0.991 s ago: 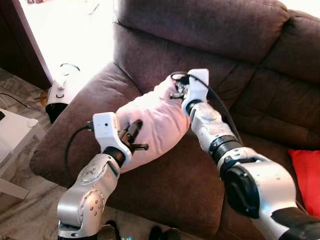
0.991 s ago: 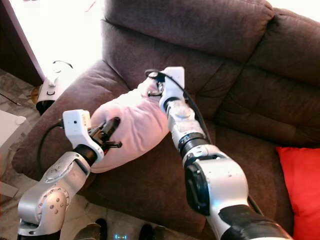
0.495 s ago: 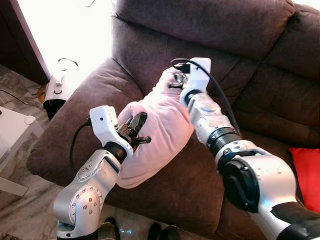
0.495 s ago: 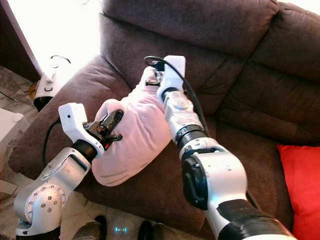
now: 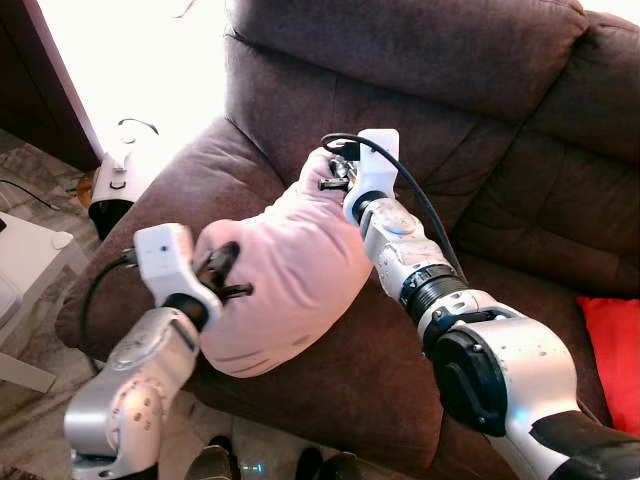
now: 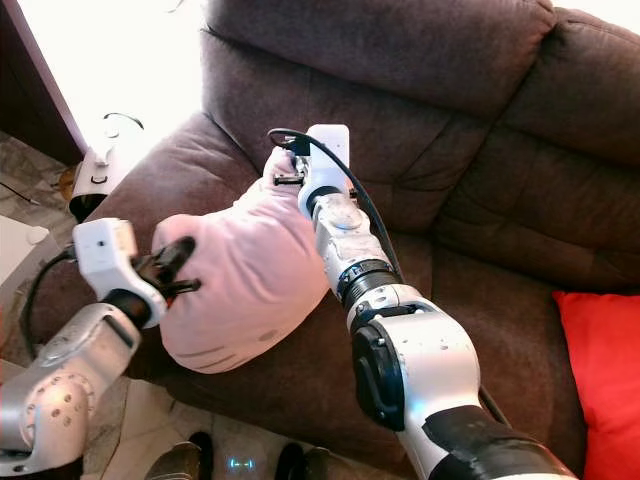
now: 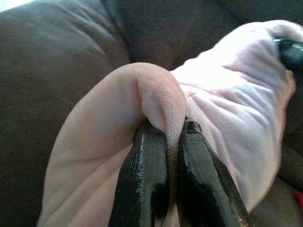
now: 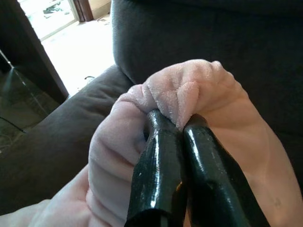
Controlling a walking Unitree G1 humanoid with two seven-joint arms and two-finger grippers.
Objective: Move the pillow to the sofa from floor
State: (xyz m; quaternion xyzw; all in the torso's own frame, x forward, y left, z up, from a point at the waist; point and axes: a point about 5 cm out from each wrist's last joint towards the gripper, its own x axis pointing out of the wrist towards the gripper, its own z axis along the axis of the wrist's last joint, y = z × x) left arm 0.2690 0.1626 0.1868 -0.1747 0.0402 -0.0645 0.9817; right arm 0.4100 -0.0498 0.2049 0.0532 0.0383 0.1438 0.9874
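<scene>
A soft pink pillow [image 5: 290, 265] hangs between both arms over the brown sofa [image 5: 420, 90], above its left armrest and seat. My left gripper [image 5: 222, 268] is shut on the pillow's near end, and its black fingers [image 7: 156, 175] pinch a fold of pink fabric. At the far end, close to the backrest, my right gripper [image 5: 335, 178] is shut on a bunched corner, clamped by its fingers [image 8: 175, 165]. The pillow's lower end sags toward the seat's front edge.
A red cushion [image 5: 612, 355] lies on the seat at the right. Left of the sofa stand a white appliance [image 5: 118, 185] on the sunlit floor and a white side table [image 5: 30, 270]. Tiled floor runs along the sofa's front.
The left arm has pulled back to the left with its end of the pillow. The right gripper has shifted left too, but less far, so the pillow is stretched a little wider between them.
</scene>
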